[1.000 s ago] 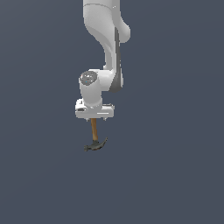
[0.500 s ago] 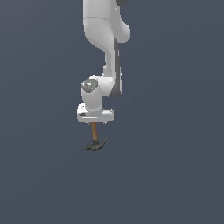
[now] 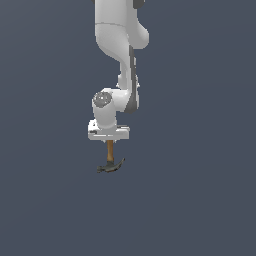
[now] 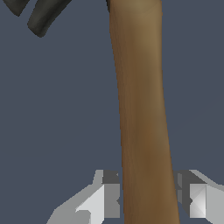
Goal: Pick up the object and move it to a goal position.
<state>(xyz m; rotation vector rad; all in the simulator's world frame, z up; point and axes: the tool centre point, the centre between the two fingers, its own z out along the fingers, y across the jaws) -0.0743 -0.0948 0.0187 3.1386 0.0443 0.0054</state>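
The gripper [image 3: 109,142] is clamping the hammer [image 3: 110,159] by its handle; the hammer is lying roughly level, head [image 3: 111,167] pointing toward the exterior camera.

This is a bare simulated scene, not a home, kitchen or workshop. In both views the surroundings are one flat, uniform slate-blue field, with no visible edge between floor and wall and no texture or shading on it. The rendering gives it away: the white Panda arm [image 3: 117,60] has smooth, plastic-looking surfaces with simple highlights, and the claw hammer [image 3: 109,159] lying roughly level in its gripper [image 3: 109,141] shows a plainly tinted orange-brown handle [image 4: 142,109] and a dark, faceted head [image 3: 111,167]. The fingers [image 4: 109,194] in the wrist view are blocky grey polygons.
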